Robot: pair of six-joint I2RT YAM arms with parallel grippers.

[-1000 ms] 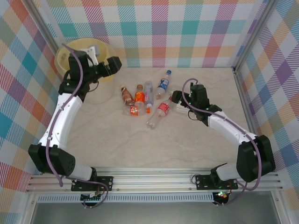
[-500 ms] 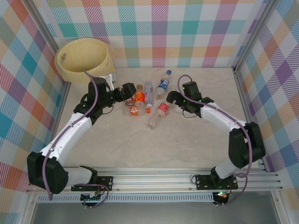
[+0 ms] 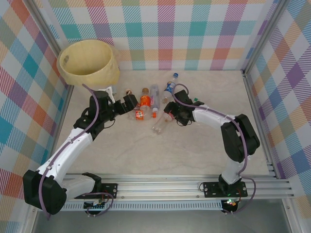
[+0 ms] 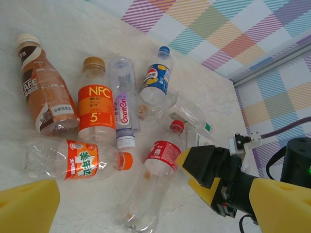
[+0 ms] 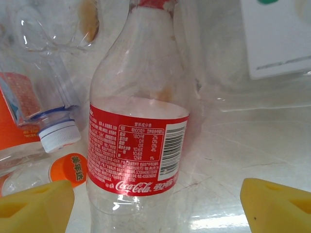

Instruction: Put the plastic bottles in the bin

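Observation:
The plastic bottles lie in a cluster mid-table: brown (image 4: 41, 90), orange NFC (image 4: 96, 107) (image 3: 145, 98), purple-labelled clear (image 4: 122, 104), blue (image 4: 156, 80) (image 3: 169, 85), green-capped clear (image 4: 190, 112), and an orange-labelled one on its side (image 4: 73, 158). My right gripper (image 3: 171, 109) (image 5: 155, 204) is open, its yellow fingers (image 5: 36, 206) either side of the red-labelled bottle (image 5: 138, 145) (image 4: 156, 170) (image 3: 158, 127), clear of it on the right. My left gripper (image 3: 129, 103) (image 4: 153, 204) hangs open over the cluster's left side. The bin (image 3: 89, 63) stands at the far left corner.
Checked walls close in the table on three sides, with a metal post (image 3: 253, 94) along the right edge. A white card (image 5: 277, 36) lies just beyond the red-labelled bottle. Bare tabletop (image 3: 160, 155) stretches between the bottles and the arm bases.
My left arm swung from the bin down to the left side of the bottles. My right gripper moved left over the red-labelled bottle and its fingers narrowed slightly.

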